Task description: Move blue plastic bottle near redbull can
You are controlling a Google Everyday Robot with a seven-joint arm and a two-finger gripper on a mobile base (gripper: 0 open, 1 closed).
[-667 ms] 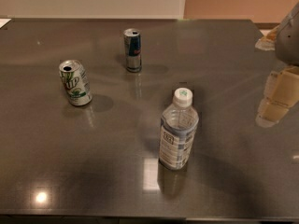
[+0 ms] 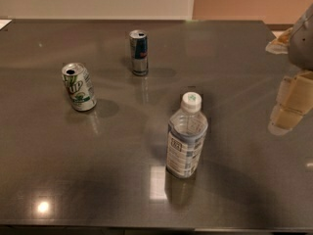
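Clear, bluish-tinted plastic with a white screw cap and a white-and-blue label: this blue plastic bottle (image 2: pixel 187 137) is seen upright in the front middle part of the dark grey glossy worktop (image 2: pixel 234 53), and it is touched by nothing. The slim blue-and-silver metal redbull can (image 2: pixel 139 53) is placed upright further back and a little to the left, well apart from the bottle. The beige hand (image 2: pixel 289 106) of the robot is held at the right edge of the view, over the worktop and apart from the bottle. It is spread, not pressed together.

Compared with a moment ago, almost nothing is changed: the bottle and both cans are found at the same places, and the hand is shifted very slightly, if at all. From this it is judged that the task is only at its beginning, as the bottle is not yet reached.

A wider white-and-green soda can (image 2: pixel 78 87) is seen at the left, well apart from the bottle and off the line between bottle and redbull can. That line is blocked by nothing. Care may be needed so that the tall bottle is not tipped and the redbull can is not knocked.
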